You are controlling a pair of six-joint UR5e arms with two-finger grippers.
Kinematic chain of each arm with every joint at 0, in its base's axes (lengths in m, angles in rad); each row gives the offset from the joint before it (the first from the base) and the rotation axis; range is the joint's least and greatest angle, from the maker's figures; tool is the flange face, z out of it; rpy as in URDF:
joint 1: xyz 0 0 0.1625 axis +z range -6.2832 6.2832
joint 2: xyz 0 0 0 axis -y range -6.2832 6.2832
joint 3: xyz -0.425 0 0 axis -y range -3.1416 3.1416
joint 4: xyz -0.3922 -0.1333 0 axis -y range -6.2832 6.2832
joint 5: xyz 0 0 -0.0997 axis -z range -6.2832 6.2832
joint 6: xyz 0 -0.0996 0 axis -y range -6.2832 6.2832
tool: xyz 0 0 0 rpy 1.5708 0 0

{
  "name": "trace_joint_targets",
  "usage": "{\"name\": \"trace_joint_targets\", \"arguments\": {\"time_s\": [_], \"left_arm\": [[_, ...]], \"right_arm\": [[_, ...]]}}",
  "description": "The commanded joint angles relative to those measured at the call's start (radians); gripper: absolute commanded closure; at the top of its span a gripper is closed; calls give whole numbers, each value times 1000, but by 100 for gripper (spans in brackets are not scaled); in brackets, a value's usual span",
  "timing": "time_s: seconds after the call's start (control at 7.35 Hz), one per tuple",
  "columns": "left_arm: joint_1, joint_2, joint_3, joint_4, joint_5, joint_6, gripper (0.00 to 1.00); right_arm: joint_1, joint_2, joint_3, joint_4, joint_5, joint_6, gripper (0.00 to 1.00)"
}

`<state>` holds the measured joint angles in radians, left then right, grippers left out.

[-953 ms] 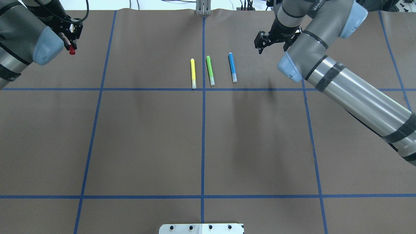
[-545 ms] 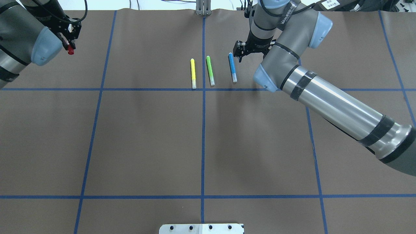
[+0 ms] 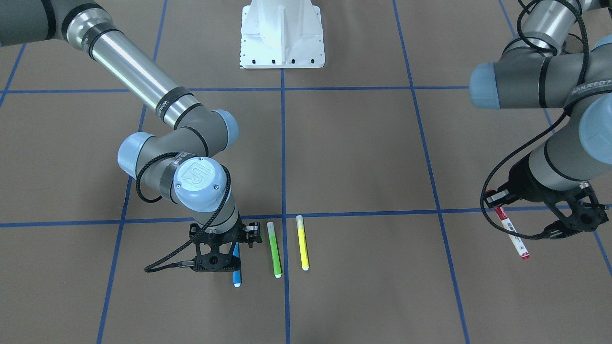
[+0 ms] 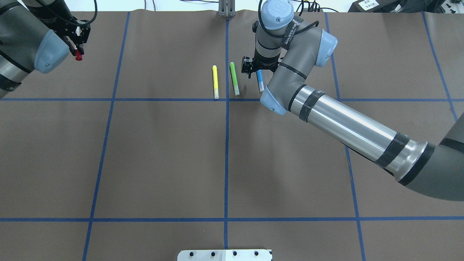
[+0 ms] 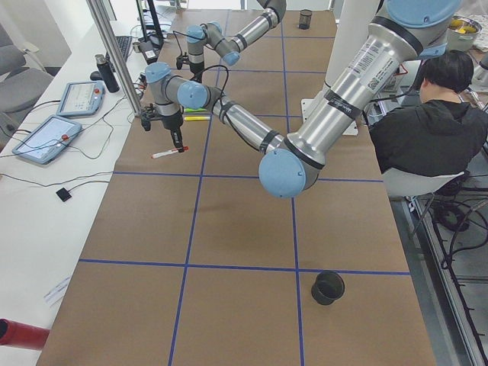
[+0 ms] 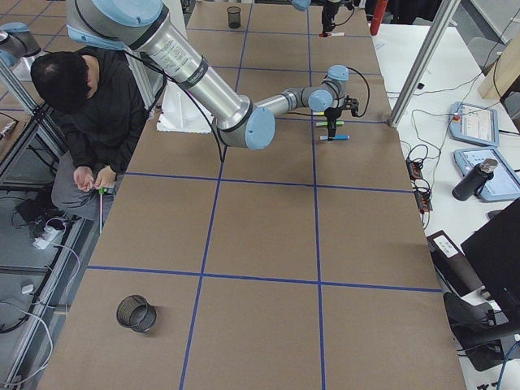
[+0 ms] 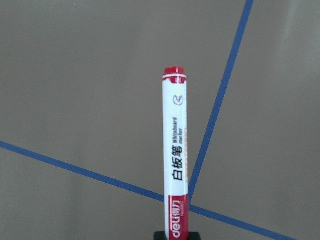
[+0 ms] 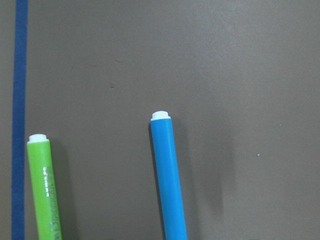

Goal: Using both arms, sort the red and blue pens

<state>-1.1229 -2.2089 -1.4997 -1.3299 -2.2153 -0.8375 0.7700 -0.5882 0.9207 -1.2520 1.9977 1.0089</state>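
Red marker [image 7: 176, 160] is sitting clamped tight in the left gripper [image 4: 77, 43], out over the far left of the table [image 4: 163, 163]. Blue pen [image 4: 260, 82] is lying flat just beside the green pen [image 4: 234, 78]. The right gripper [image 4: 254, 67] is hovering right over it, jaws spread and gripping nothing.

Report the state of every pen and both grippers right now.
Red marker: held at one end by the left gripper, tilted.
Blue pen: lying flat on the table, under the right gripper, not gripped.
Green pen: lying flat, untouched.
Yellow pen: lying flat, untouched.
Left gripper: shut on the red marker.
Right gripper: open, pointing down over the blue pen.
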Motion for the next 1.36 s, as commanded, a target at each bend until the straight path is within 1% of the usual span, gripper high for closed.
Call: {"name": "trace_joint_targets", "arguments": {"time_s": [0.0,0.14,0.27,0.54,0.82,1.23], "left_arm": [[0,0,-2,0,-1,0,100],[0,0,-4,0,-1,0,100],[0,0,-2,0,-1,0,100],[0,0,-8,0,-1,0,100],[0,2,-14,1,-1,0,100],[-2,9,-37,5,-4,0,100]], "right_arm": [[-3,1,-14,0,-2,2,24],[-3,1,-16,0,-1,2,30],[-5,1,-20,0,-1,1,31],[-9,-1,-23,0,-1,1,40],[-12,-1,-25,0,1,-1,45],[-12,-2,-23,0,3,0,65]]}}
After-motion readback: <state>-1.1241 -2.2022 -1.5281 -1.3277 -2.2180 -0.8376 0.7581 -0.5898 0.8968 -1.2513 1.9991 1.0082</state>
